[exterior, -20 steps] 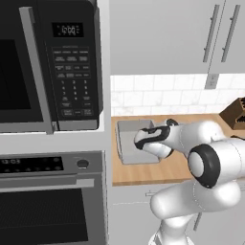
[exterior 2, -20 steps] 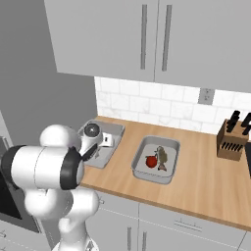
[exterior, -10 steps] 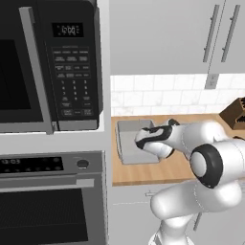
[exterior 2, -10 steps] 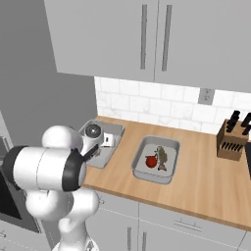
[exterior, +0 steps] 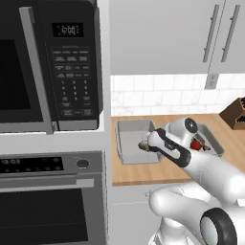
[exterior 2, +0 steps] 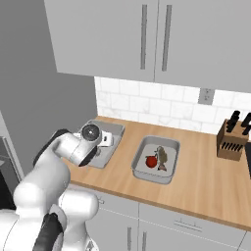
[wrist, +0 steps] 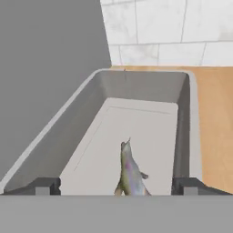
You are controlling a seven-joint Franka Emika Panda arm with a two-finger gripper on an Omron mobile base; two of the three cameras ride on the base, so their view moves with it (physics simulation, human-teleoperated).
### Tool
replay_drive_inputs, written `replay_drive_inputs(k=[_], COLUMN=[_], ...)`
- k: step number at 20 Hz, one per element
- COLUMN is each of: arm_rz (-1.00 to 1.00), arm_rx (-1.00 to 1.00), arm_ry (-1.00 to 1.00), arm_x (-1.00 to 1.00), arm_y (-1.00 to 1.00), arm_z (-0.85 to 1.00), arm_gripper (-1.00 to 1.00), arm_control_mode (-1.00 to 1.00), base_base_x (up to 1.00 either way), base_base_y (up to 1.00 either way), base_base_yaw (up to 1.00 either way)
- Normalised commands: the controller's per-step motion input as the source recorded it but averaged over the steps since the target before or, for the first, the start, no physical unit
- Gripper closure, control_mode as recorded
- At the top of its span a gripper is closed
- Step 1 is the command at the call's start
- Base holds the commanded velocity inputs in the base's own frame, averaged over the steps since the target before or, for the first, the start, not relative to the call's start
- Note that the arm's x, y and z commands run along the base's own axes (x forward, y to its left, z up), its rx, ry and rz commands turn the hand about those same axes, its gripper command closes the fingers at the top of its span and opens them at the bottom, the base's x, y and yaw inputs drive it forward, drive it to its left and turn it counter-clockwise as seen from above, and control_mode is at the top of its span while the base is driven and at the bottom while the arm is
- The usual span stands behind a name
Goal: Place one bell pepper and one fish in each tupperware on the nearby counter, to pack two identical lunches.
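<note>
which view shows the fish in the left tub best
The hand view: the fish lies in plain sight on the floor of the left tupperware, between the open hand's tips. In the left base view only a sliver shows beside the hand; in the right base view the arm covers it.

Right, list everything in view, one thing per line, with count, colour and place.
tupperware: two, pale grey, side by side on the counter; left one under the gripper, right one at mid-counter
fish: two, greyish; one between the gripper's tips in the left tupperware, one in the right tupperware
bell pepper: one, red, in the right tupperware beside the fish
counter: one, light-brown wood, below the tiled wall
knife block: one, brown with dark handles, far right on the counter
microwave: one, black, at the left
oven: one, steel and black, below the microwave
cabinets: grey, above the counter
gripper: one, dark tips, open, over the left tupperware
</note>
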Motion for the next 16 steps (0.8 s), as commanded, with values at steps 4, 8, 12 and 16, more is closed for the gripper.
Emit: replay_drive_inputs(k=[4, 8, 12, 16], arm_rz=[-0.1, -0.1, -0.08, -0.08], arm_rx=[0.08, 0.04, 0.0, 0.0], arm_ry=[0.01, 0.02, 0.0, 0.01], arm_x=[-1.0, -1.0, -1.0, -1.0], arm_y=[-0.21, -0.23, -0.19, -0.12], arm_z=[0.58, 0.5, 0.63, 0.88], arm_gripper=[-1.0, -1.0, -1.0, -1.0], arm_control_mode=[-1.0, -1.0, -1.0, -1.0], base_base_x=[0.0, 0.0, 0.0, 0.0], base_base_y=[0.0, 0.0, 0.0, 0.0], base_base_yaw=[0.0, 0.0, 0.0, 0.0])
